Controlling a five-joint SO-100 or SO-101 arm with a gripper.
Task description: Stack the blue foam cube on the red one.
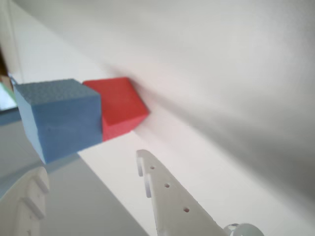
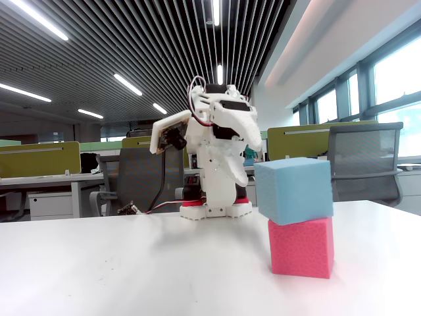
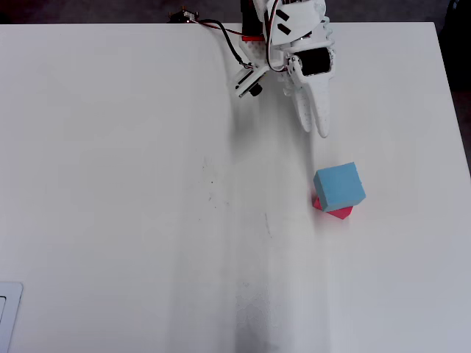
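The landmark is the red cube point(image 2: 301, 247), which rests on the white table point(image 2: 131, 270) in the fixed view. The blue foam cube point(image 2: 293, 189) sits directly on top of it, in contact, rotated slightly and overhanging toward the left side of that view. In the overhead view the blue foam cube point(image 3: 339, 184) covers nearly all of the red cube point(image 3: 339, 212); only a thin pink-red edge shows at its lower side.

Behind the red cube in the fixed view, well apart from it, stands the white arm point(image 2: 218, 161), folded back over its base. Its gripper point(image 3: 318, 123) points toward the stack but touches neither cube. The wrist view shows the gripper point(image 1: 91, 179) with a clear gap between its two white fingers point(image 1: 172, 196); nothing is held. Both cubes lie beyond the fingertips, the blue foam cube point(image 1: 59, 118) partly covering the red cube point(image 1: 120, 105).

The table surface between arm and stack is unobstructed. Red and black wires point(image 3: 221, 33) run from the arm toward the table's far edge.

Further behind the red cube are grey office chairs point(image 2: 365, 161) and green desk partitions point(image 2: 39, 159).

No legible writing is visible. The wrist view crops both fingers at the lower frame edge, and its left border is blurred.
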